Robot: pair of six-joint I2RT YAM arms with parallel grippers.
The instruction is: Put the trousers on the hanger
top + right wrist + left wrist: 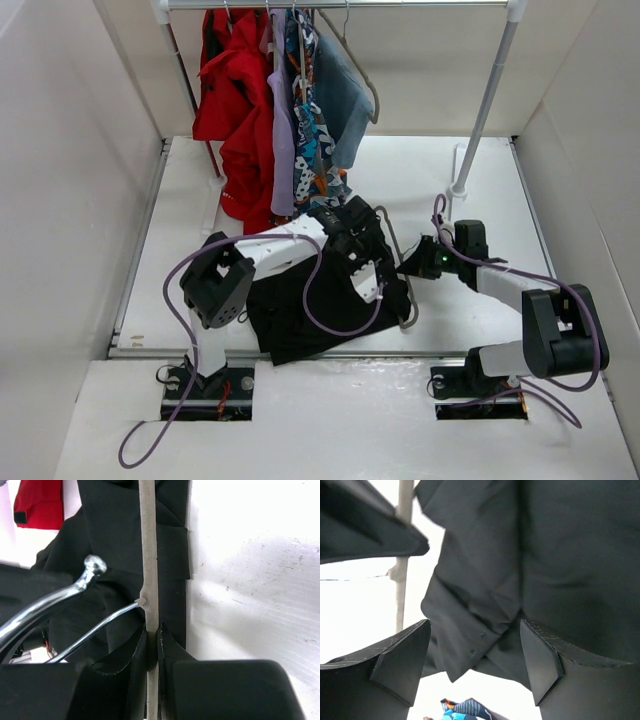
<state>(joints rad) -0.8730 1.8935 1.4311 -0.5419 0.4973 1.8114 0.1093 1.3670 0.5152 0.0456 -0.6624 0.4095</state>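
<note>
The black trousers (300, 315) lie crumpled in the middle of the white table. My left gripper (365, 268) hovers over their right part. In the left wrist view it (475, 627) is open, with black trouser cloth (530, 555) hanging just ahead of and between the spread fingers, not pinched. The grey-beige hanger (405, 300) lies along the trousers' right edge. My right gripper (412, 265) is shut on it. The right wrist view shows the fingers (152, 632) clamped on the hanger's thin bar (148, 550), just below the wire hook (75, 590), with trousers (115, 535) beneath.
A clothes rail at the back carries red (235, 100), lilac (282, 120), patterned (312, 130) and blue-grey (345, 90) clothes. Its right post (485, 110) stands on the table near my right gripper. White walls close in both sides. The table's front edge (330, 352) is near the trousers.
</note>
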